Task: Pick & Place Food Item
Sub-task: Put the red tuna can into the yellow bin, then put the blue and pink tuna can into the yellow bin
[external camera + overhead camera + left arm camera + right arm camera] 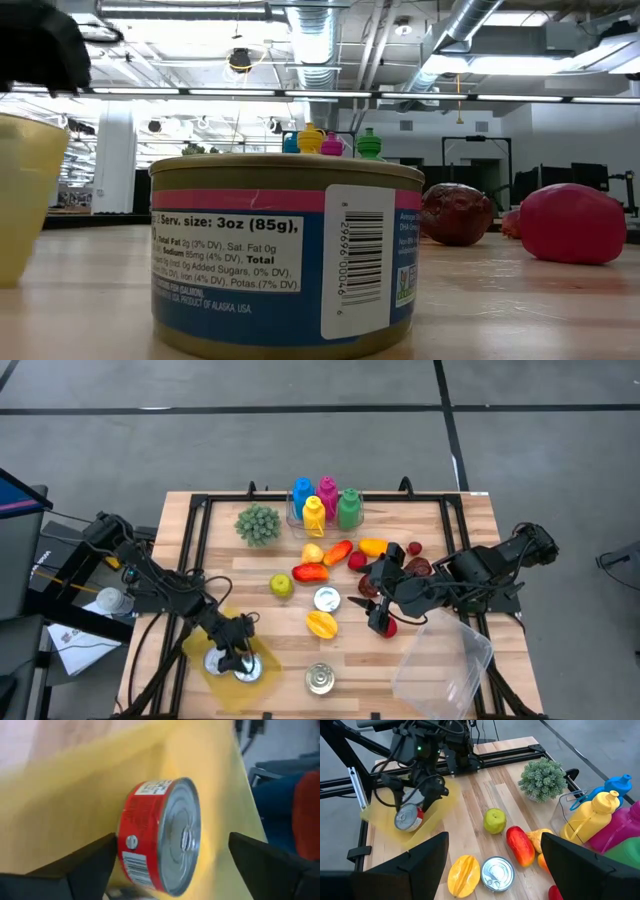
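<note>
Overhead, table-level, two wrist views

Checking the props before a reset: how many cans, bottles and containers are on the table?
Cans: 4
Bottles: 4
Containers: 2, one yellow and one clear
Total: 10

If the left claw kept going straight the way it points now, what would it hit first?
Most likely the red can: it lies dead ahead between the open fingers of the left claw, resting in the yellow container. How far ahead it lies is unclear, though the gap looks small.
</note>
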### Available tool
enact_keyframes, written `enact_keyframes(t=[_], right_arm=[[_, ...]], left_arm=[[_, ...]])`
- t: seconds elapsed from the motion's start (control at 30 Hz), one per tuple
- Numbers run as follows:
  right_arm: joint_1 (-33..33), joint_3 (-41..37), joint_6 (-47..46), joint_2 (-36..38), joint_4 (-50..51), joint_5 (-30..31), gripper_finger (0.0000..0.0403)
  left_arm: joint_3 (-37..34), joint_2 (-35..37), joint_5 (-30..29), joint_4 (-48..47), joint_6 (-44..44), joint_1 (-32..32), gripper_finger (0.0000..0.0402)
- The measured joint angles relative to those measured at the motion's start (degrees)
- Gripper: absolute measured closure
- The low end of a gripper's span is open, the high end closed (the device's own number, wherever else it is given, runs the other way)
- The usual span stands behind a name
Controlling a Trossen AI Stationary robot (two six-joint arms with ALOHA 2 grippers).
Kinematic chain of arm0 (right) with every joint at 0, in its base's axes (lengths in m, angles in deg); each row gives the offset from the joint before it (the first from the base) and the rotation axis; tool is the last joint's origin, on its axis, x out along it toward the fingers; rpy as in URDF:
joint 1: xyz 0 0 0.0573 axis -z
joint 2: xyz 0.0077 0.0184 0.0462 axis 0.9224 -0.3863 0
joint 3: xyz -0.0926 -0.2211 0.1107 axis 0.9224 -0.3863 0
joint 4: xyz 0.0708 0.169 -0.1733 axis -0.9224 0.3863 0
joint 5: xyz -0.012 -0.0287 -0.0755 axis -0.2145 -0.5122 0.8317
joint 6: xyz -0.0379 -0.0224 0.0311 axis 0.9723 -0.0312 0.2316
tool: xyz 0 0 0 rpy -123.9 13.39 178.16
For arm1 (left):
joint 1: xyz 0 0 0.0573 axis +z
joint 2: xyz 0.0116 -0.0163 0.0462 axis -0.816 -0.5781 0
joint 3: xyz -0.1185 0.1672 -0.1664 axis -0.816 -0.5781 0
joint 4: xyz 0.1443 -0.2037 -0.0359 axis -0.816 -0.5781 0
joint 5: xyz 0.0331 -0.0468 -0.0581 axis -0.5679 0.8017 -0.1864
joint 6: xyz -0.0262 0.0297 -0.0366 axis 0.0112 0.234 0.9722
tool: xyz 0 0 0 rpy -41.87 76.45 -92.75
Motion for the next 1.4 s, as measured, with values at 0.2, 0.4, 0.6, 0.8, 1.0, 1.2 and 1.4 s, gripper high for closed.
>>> enact_keyframes(t=[0.2,0.4,0.6,0.8,1.0,1.2,1.4], right_arm=[[0.0,0.0,0.0,0.0,0.0,0.0,0.0091],[0.0,0.0,0.0,0.0,0.2,0.0,0.0091],[0.0,0.0,0.0,0.0,0.4,0.0,0.0091],[0.0,0.0,0.0,0.0,0.4,0.0,0.0091],[-0.4,0.0,-1.4,0.0,0.6,0.0,0.0091],[-0.6,0.0,-3.9,0.0,0.6,-0.2,0.0091],[-1.1,0.0,-5.1,0.0,0.6,-3.2,0.0091]], left_arm=[[0.1,5.6,-0.4,0.3,0.2,0.5,0.0079],[0.1,15.1,-2.4,0.7,0.2,0.4,0.0103],[0.1,24.5,-15.7,7.6,-1.2,0.7,0.0116],[0.1,27.9,-34.1,20.6,-17.7,2.6,0.0132],[3.8,21.9,-29.8,21.0,-27.9,4.2,0.0150],[20.7,8.7,-26.4,0.6,-33.3,5.1,0.0169],[36.3,-3.4,-26.3,-20.9,-34.6,7.8,0.0185]])
